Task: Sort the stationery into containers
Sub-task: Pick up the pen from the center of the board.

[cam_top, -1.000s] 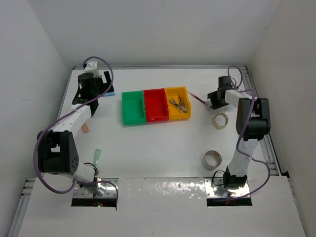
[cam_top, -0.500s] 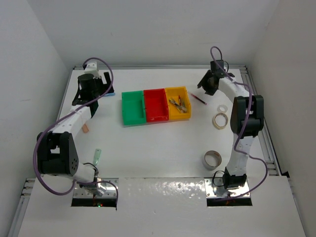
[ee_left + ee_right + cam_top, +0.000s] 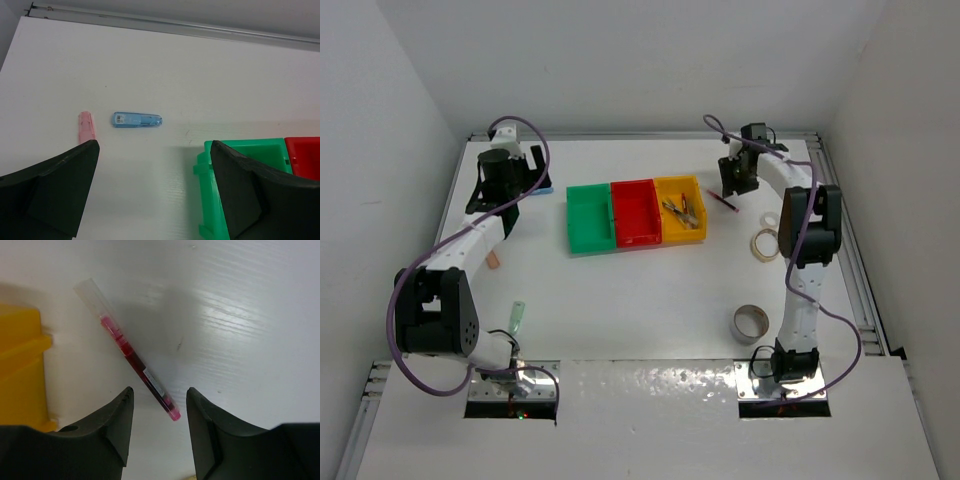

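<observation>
The right pincer (image 3: 159, 395) is held low over the tabletop (image 3: 620, 290) with its fingers parted partway, and nothing is pinched. The red pen (image 3: 131, 356) is laid flat on the white surface, its lower end reaching into the gap between the two fingers, with bare tabletop seen on either side of it. Its clear cap end is angled toward the yellow bin (image 3: 20, 365), near that bin's wall but apart from it. From above, the pen is found just right of the row, where the green bin (image 3: 590, 240), red bin (image 3: 636, 236) and yellow bin are joined side by side. A few small pieces (image 3: 683, 212) are seen inside the yellow one. Over on the far left, the left pincer (image 3: 152, 190) is spread wide and empty. A blue piece (image 3: 137, 120) and a pink piece (image 3: 86, 126) are seen ahead of it, beside the green bin. A beige tape roll (image 3: 766, 243) and a larger roll (image 3: 751, 322) are left on the right side, and a pale green piece (image 3: 517, 318) near the left base.
</observation>
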You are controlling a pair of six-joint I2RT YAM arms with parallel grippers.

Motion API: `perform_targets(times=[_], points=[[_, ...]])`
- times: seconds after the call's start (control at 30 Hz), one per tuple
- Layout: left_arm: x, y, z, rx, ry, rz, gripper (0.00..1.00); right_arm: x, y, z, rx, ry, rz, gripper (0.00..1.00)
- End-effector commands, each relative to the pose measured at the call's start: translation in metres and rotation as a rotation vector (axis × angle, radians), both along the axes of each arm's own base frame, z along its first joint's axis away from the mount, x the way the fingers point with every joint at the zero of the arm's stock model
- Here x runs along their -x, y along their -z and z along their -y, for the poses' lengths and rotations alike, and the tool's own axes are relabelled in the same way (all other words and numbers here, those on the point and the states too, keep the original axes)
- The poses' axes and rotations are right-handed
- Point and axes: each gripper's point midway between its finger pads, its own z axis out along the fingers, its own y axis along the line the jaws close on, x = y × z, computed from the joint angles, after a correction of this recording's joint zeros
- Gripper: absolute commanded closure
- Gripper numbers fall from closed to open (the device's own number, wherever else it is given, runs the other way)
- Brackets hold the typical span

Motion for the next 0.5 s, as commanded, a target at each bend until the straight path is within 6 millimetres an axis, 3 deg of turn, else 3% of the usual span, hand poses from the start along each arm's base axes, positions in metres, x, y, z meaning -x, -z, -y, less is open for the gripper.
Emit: perform_targets(times=[0.0, 0.37, 0.43, 0.47], points=[[-0.003, -0.030, 0.010, 0.008, 0.030, 0.084, 0.09, -0.010, -0.006, -0.012, 0.005, -0.173, 0.028, 0.55], [-0.002, -0.032, 0.009, -0.002, 0.023, 0.087, 0.09, 0.002, 0.032, -0.012, 0.099, -0.190, -0.093, 0.58], [-0.002, -0.033, 0.009, -0.001, 0.021, 0.091, 0.09, 0.004, 0.039, -0.012, 0.113, -0.179, -0.109, 0.65], [-0.002, -0.034, 0.009, -0.003, 0.020, 0.093, 0.09, 0.004, 0.039, -0.011, 0.112, -0.171, -0.110, 0.80]])
